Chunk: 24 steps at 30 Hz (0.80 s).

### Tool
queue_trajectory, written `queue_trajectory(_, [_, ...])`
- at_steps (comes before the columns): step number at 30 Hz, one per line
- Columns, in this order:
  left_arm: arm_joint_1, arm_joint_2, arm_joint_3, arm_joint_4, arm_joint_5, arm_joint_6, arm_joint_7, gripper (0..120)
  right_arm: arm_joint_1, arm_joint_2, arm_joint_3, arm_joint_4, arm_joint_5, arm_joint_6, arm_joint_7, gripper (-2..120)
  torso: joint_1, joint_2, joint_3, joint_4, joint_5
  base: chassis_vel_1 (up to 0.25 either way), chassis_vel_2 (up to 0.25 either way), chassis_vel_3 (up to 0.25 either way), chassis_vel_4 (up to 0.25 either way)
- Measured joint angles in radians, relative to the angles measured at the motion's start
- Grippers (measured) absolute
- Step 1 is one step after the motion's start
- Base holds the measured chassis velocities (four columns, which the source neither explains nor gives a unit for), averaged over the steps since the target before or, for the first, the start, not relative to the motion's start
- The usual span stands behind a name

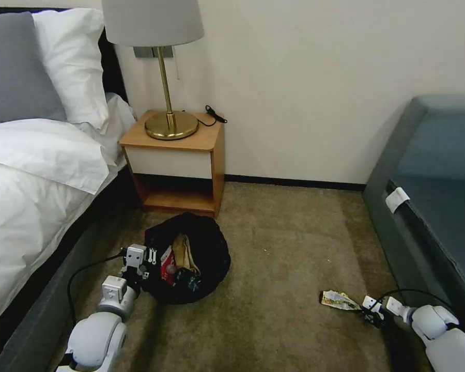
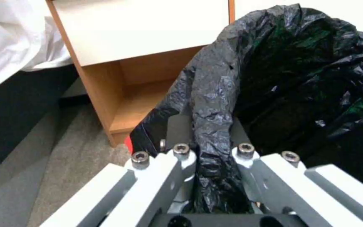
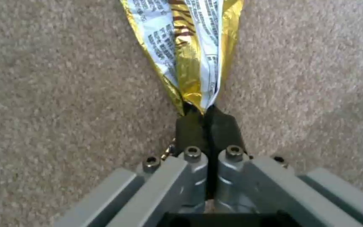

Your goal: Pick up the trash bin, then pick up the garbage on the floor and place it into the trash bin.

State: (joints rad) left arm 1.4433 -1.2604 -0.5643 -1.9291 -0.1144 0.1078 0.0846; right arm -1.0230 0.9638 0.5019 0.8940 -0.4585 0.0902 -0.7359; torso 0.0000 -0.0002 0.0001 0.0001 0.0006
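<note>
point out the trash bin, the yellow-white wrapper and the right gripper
trash bin (image 1: 214, 248), head view, black liner rim
yellow-white wrapper (image 3: 190, 47), right wrist view, mid-length of its printed foil
right gripper (image 3: 207, 118), right wrist view, between its closed fingertips

A wooden bedside cabinet (image 1: 173, 160) stands at twelve o'clock, bearing a brass lamp (image 1: 165, 77); white-sheeted bed (image 1: 31, 170) at nine, grey-blue sofa (image 1: 439, 196) at three.

One trash bin (image 1: 191, 258), four litter pieces (image 1: 339, 300)
</note>
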Motion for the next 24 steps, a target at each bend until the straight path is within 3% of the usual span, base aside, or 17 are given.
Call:
queue_trajectory(18, [0.005,0.001,-0.004,-0.007,-0.004,0.001,0.001,4,-0.011,-0.004,0.025,0.029,0.020,0.008,0.001,0,0.000,0.000,0.000,-0.0002,-0.0006,0.000,0.000,0.000,0.000])
queue_trajectory(24, [0.015,-0.004,-0.012,-0.021,-0.003,-0.003,0.002,4,-0.016,-0.012,0.049,0.104,0.111,0.032,-0.009,0,0.000,0.000,0.000,-0.0002,-0.0006,0.000,0.000,0.000,0.000])
